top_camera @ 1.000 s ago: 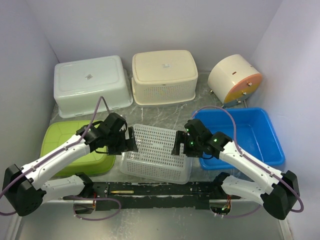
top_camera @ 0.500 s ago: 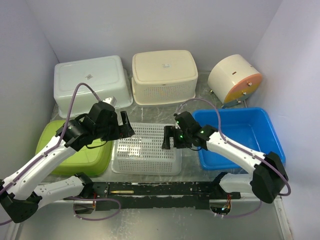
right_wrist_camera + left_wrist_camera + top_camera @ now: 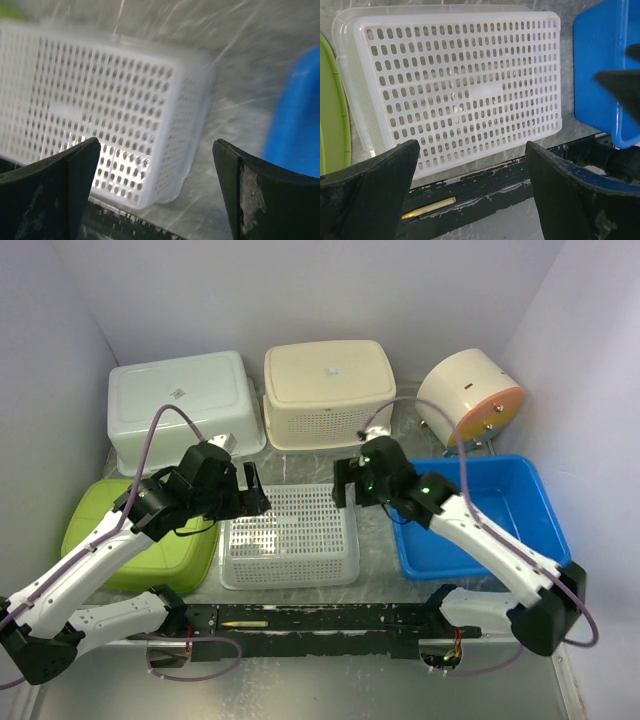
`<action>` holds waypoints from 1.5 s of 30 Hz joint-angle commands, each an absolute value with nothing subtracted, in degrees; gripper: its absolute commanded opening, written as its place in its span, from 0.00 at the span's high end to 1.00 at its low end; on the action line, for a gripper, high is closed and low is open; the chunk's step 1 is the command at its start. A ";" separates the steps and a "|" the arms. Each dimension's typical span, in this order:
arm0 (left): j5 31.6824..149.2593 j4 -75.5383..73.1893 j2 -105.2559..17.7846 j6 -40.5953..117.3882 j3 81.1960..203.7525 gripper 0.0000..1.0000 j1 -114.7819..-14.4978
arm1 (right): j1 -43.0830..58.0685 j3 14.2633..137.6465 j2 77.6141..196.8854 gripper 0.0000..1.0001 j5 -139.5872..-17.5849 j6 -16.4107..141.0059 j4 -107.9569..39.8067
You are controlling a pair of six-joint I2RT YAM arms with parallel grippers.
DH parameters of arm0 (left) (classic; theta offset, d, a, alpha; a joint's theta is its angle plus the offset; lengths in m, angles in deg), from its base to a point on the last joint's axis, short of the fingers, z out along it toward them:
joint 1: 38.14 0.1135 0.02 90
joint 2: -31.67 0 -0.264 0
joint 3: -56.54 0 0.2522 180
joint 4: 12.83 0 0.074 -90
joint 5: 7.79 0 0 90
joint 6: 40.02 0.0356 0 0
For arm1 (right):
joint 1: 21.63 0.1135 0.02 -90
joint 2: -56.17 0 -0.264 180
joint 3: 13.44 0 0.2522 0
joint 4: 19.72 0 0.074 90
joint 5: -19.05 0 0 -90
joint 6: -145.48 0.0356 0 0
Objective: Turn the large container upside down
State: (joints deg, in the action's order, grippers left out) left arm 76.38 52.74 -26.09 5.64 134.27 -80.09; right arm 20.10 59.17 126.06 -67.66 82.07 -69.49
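Note:
A white perforated container (image 3: 290, 537) lies upside down on the table, its flat holed bottom facing up. It also shows in the left wrist view (image 3: 465, 85) and the right wrist view (image 3: 105, 130). My left gripper (image 3: 250, 490) is open and empty, just above the container's far left corner. My right gripper (image 3: 345, 483) is open and empty, above the container's far right corner. Neither gripper touches it.
A blue tub (image 3: 490, 510) stands upright at the right. A green tub (image 3: 130, 535), a white tub (image 3: 180, 405) and a cream basket (image 3: 328, 390) are upside down. A round cream and orange object (image 3: 468, 395) lies at back right. A pencil (image 3: 245, 624) lies on the black rail.
The container was held tilted between both grippers, then came down flat and upside down. Both grippers let go and drew back toward the far side.

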 commanded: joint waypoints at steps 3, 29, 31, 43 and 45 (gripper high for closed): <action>78.80 47.90 -27.43 8.10 135.96 0.02 -80.38 | 15.00 64.57 120.45 0.03 -37.13 84.97 -85.26; 81.86 41.29 -31.11 10.33 134.88 0.03 -80.37 | 4.91 60.38 122.22 0.82 -65.62 80.26 -84.85; 81.73 40.81 -31.95 10.95 135.33 0.03 -80.37 | 4.91 60.36 120.94 0.77 -65.02 80.43 -84.27; 82.02 40.66 -32.96 11.80 136.13 0.03 -80.40 | 4.97 54.54 124.89 0.62 -63.99 83.07 -81.76; 81.71 40.74 -32.66 11.83 135.96 0.03 -80.40 | 4.99 58.77 124.65 0.82 -64.87 82.26 -83.47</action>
State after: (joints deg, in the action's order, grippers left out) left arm 81.13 42.23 -33.54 10.67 134.33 -80.09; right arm 5.26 52.94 125.75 -64.31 82.84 -82.76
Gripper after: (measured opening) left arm 0.970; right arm 0.345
